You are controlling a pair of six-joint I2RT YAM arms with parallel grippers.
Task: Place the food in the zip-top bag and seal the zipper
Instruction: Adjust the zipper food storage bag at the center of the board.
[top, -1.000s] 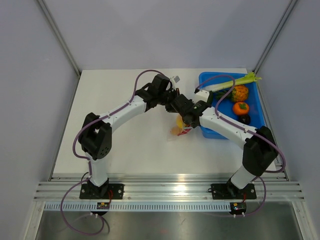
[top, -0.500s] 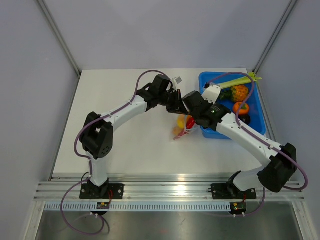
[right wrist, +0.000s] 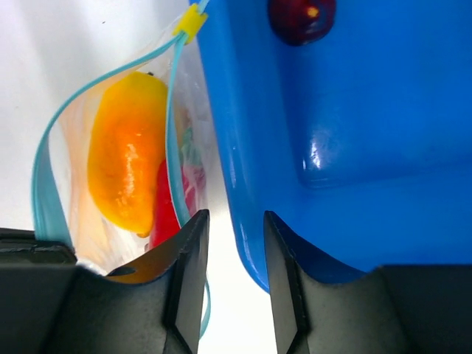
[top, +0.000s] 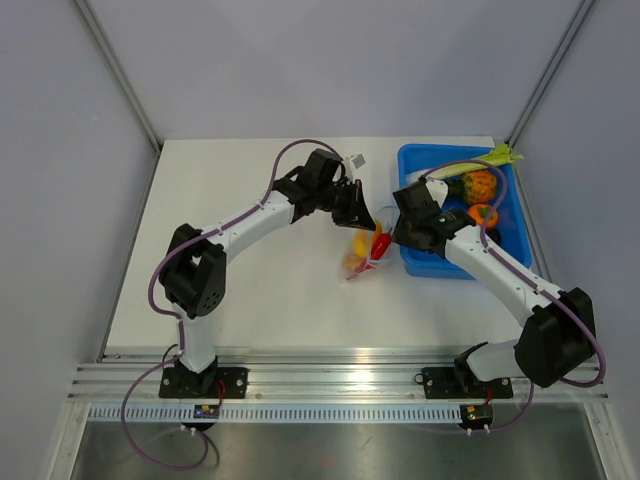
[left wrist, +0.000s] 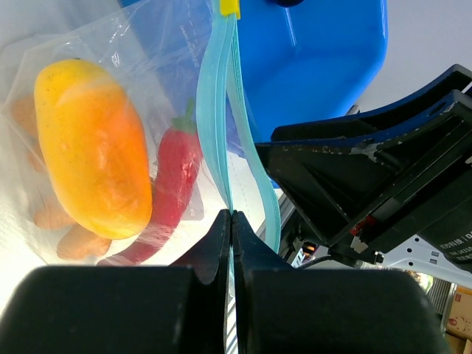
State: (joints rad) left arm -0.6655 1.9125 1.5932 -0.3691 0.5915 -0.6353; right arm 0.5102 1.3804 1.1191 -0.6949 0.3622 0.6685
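Observation:
The clear zip-top bag (top: 362, 255) lies just left of the blue tray. Inside it are a yellow oblong piece (left wrist: 92, 147), a red chili (left wrist: 173, 184) and orange lumps (left wrist: 51, 214). My left gripper (left wrist: 232, 218) is shut on the bag's blue-green zipper (left wrist: 220, 110) and shows in the top view (top: 358, 212) above the bag. In the right wrist view the bag mouth gapes, its two zipper strips (right wrist: 173, 147) apart, with a yellow tab (right wrist: 192, 22) at the far end. My right gripper (right wrist: 232, 221) is open and empty, between the bag and the tray wall.
The blue tray (top: 430, 268) stands at the right and touches the bag's side. It holds a leek stalk (top: 470, 165), a lumpy orange fruit (top: 480, 185), a round orange fruit (top: 482, 213) and a dark red round piece (right wrist: 301, 15).
My right gripper has drawn back to the right, off the bag and toward the tray, and the arm's elbow has swung out right. The left gripper has kept its hold on the zipper.

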